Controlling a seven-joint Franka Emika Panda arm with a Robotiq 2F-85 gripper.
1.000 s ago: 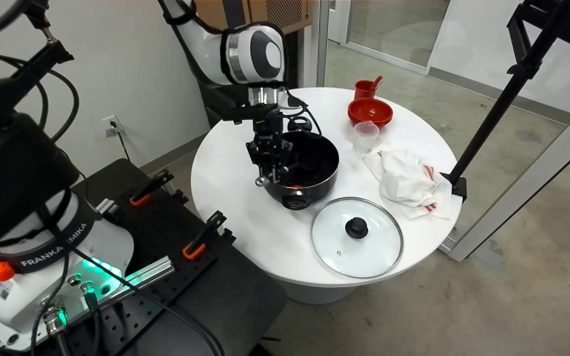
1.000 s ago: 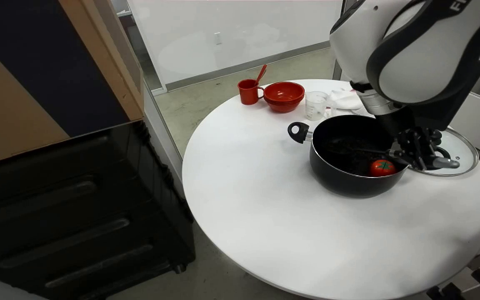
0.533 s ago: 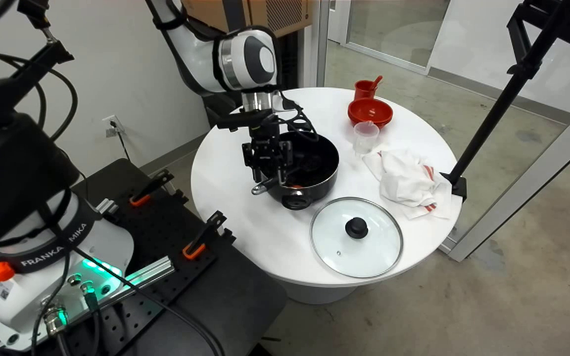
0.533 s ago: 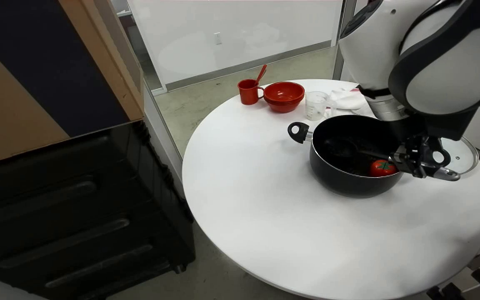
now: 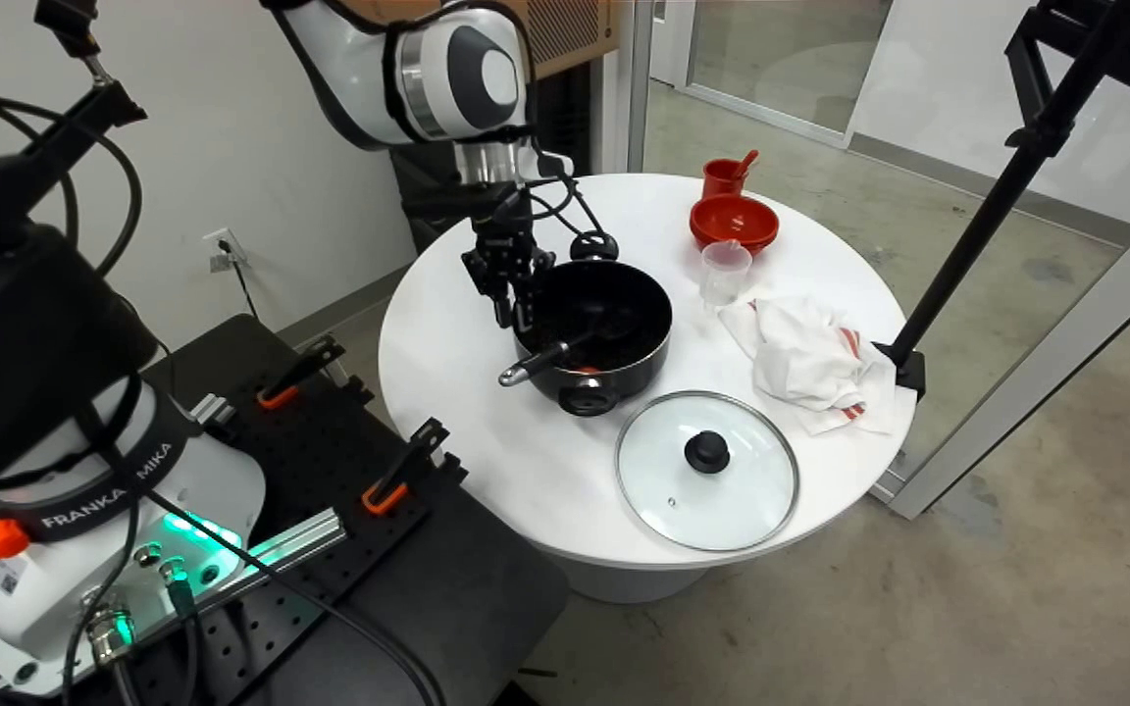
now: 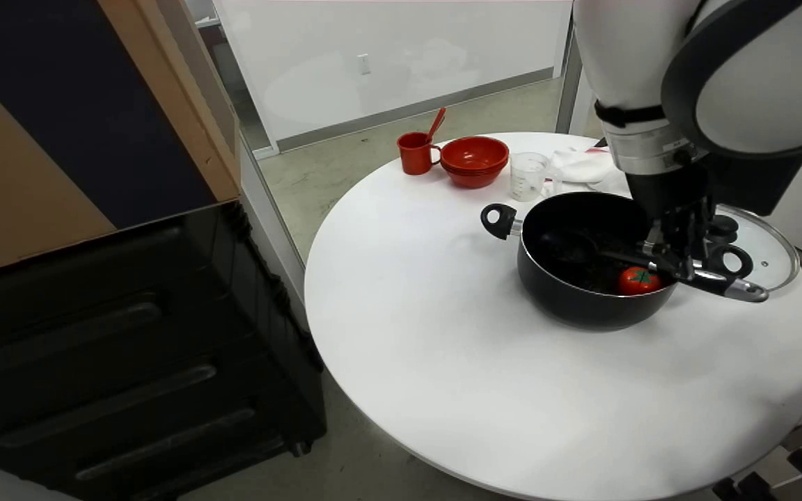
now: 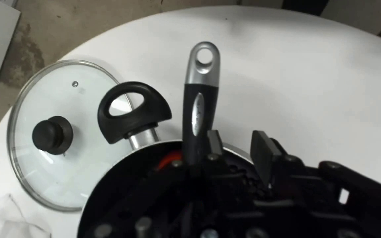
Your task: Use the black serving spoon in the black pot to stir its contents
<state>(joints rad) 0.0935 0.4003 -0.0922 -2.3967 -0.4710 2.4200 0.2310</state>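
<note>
Your tool (image 7: 237, 142) stood released, jaws parted just beside the spoon (image 7: 199, 109), which leaned over the rim of the pot (image 6: 582, 309) on the table (image 6: 443, 348), its head inside with the tomato (image 6: 638, 281).

The black pot (image 6: 592, 306) was smooth on its outside, with a soft shine, and its side handle (image 7: 137, 120), of plastic as it appeared, was joined by a collar (image 7: 144, 138) of polished metal. The black serving spoon (image 5: 540, 361) had a matt, rubber-like grip (image 7: 207, 109) and a smooth silver end (image 7: 202, 77) (metal or painted plastic, I could not tell). The lid (image 7: 88, 142) was clear, reflecting glass, edged in shiny metal. The tomato (image 6: 638, 280) was smooth and glossy; glossy also were the red bowls (image 6: 473, 179) and the red mug (image 6: 415, 156), while the measuring cup (image 6: 528, 177) seemed to be of transparent plastic. The towel (image 5: 810, 363) was creased cloth, and the table (image 6: 429, 348) had a smooth surface.
</note>
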